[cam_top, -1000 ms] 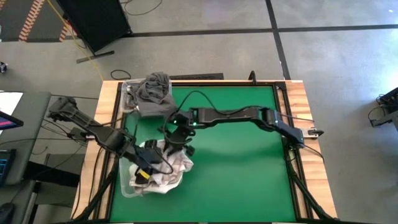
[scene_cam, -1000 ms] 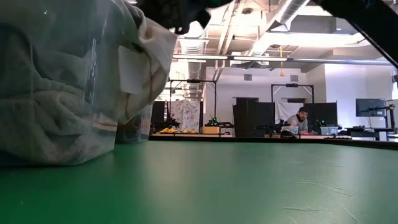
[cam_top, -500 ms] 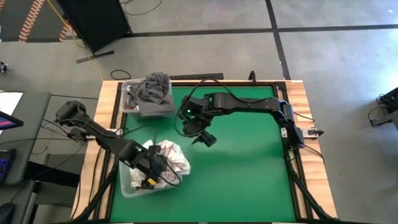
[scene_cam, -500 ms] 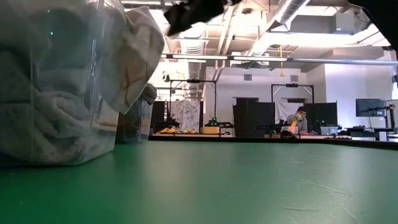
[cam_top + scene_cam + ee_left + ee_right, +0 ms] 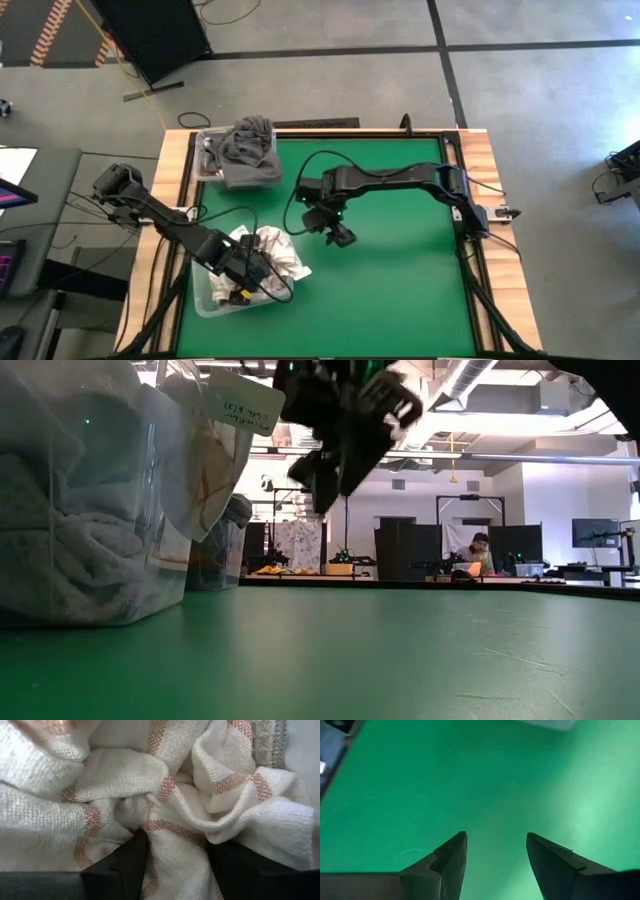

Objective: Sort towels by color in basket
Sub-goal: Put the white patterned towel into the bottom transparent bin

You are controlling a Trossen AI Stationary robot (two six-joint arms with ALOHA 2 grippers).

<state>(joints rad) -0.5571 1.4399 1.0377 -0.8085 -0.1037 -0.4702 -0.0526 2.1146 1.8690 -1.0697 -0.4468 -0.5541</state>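
Observation:
A heap of white towels with rust stripes (image 5: 278, 255) fills a clear bin (image 5: 204, 300) at the table's near-left. One towel edge with a label (image 5: 240, 410) hangs over the bin's rim. Dark grey towels (image 5: 248, 145) are piled in a second bin at the far-left corner. My left gripper (image 5: 243, 283) is open and sunk into the white heap (image 5: 165, 785) from above. My right gripper (image 5: 338, 235) hangs open over the bare green mat (image 5: 485, 780), right of the white heap, and shows in the low view (image 5: 335, 470) well above the table. My left gripper stands open in the white striped towels in the bin, coming from above. A bunched fold of cloth (image 5: 172, 850) lies between its two fingers (image 5: 131, 862). The towels lie in the bin, crumpled and slack.
The green mat (image 5: 400, 270) lies bare across the table's middle and right. Black rails and wooden edges (image 5: 478, 150) frame it. Cables (image 5: 305, 165) loop near the right arm. In the low view, a person sits at desks far behind the table (image 5: 478, 550).
My right gripper has drawn away from the white heap, to the right and down over the bare mat. My left gripper has moved a little toward the near edge, into the bin. The heap, which spread out over the bin's right side, is now more gathered in.

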